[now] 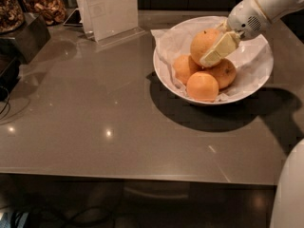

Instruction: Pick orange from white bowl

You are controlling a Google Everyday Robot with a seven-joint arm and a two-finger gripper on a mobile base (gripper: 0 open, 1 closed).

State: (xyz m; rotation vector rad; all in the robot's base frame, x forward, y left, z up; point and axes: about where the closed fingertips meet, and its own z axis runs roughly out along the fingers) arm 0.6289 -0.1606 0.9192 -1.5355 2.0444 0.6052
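On the table (95, 127), the end effector (213, 51) clamps the orange (202, 39) in the white bowl (164, 80).

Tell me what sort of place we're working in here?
Probably an office snack counter or café bar: glossy grey-brown countertop, clear jars of dried snacks, upright white printed sign. The gripper is at the large yellowish orange in the wide white paper-lined bowl.

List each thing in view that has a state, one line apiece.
orange: topmost in the bowl, above the smaller fruits, gripper against it.
gripper: down in the bowl, at the orange's right side.
white bowl: upright on the table, lined with paper, holding four fruits.
smaller fruits: three, lying in the bowl beneath the orange.
sign holder: standing upright at the table's far edge.
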